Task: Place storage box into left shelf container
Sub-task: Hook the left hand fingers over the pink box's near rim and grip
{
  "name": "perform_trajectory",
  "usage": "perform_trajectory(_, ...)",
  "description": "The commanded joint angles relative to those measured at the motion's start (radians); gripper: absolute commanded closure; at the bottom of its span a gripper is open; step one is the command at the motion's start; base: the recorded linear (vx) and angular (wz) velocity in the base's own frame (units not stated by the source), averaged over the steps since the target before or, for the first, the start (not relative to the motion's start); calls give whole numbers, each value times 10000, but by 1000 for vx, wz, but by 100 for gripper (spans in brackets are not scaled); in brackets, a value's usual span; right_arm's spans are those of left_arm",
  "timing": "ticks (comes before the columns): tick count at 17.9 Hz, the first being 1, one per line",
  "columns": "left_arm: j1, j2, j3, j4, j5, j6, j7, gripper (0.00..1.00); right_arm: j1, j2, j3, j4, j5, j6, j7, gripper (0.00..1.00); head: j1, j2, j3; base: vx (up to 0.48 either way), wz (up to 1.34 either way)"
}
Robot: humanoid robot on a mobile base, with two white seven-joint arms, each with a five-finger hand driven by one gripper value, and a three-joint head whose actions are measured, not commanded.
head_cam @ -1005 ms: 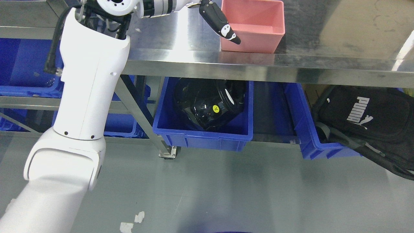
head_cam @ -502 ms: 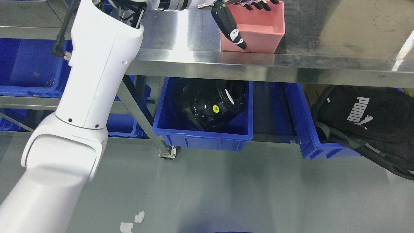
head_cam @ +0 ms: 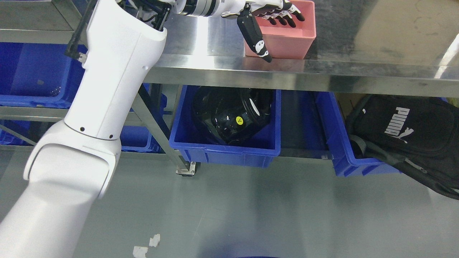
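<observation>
Steel table (head_cam: 358,68) held a pink box (head_cam: 287,39).
Left hand (head_cam: 267,19) straddled its near wall, ungripped; pinching that wall firmly seemed wise.

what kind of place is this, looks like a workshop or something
Likely a workshop or storeroom: a stainless steel workbench stands on a grey painted floor, with blue plastic storage bins shelved underneath it.

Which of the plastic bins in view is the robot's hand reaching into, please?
The pink plastic bin on the steel tabletop; the left hand spreads over it, unlike the blue floor-level bins.
</observation>
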Motion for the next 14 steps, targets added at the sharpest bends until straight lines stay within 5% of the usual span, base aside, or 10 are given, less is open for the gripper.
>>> perform_trajectory(1,-315,118,-646,1294,-108,5,-63,16,-31,-175,0,-175,-215,73,32,0,0,0,0,0,0)
perform_trajectory(7,-608,118,-846,2262,-93,-102,-17,21,-31,-175,0,-175,-215,73,32,0,0,0,0,0,0)
perform_trajectory(14,-593,118,-342,2262,-154,-1297,29,62,-31,-175,0,-175,-215,58,32,0,0,0,0,0,0)
